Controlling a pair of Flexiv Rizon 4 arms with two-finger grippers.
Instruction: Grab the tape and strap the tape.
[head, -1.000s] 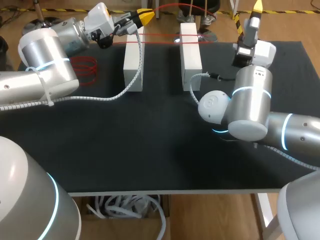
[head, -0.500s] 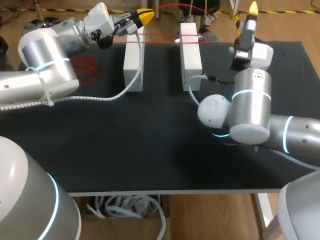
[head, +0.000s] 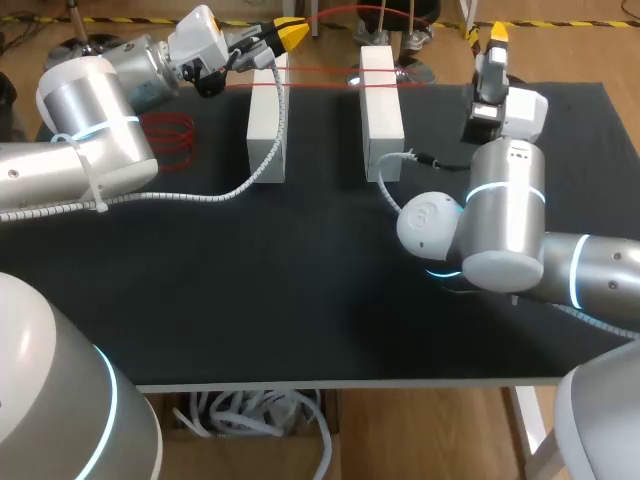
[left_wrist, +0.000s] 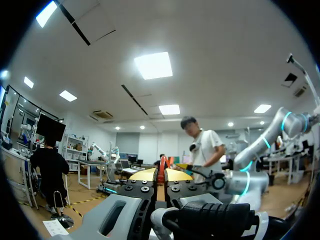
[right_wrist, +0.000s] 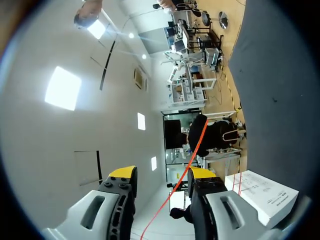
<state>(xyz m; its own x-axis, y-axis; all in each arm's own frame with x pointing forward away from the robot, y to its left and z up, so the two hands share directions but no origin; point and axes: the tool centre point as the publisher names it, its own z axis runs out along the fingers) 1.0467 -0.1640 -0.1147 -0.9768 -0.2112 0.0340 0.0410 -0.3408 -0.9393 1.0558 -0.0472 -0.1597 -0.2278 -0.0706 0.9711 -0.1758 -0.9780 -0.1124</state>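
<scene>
Pinching the red tape (head: 320, 70) tight in my left gripper (head: 288, 32) by a white block (head: 265, 125), I hold my right gripper (right_wrist: 161, 173) partly open around its strand.

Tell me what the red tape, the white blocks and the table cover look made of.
The red tape: likely thin plastic or fabric strap, a taut narrow line. The white blocks: likely cardboard, matte, sharp-edged. The table cover: dark matte fabric or felt, no glare.

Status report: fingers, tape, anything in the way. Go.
Left gripper shut on red tape. Right gripper open, tape passes between its fingers, unclamped. Nothing blocking the white blocks.
</scene>
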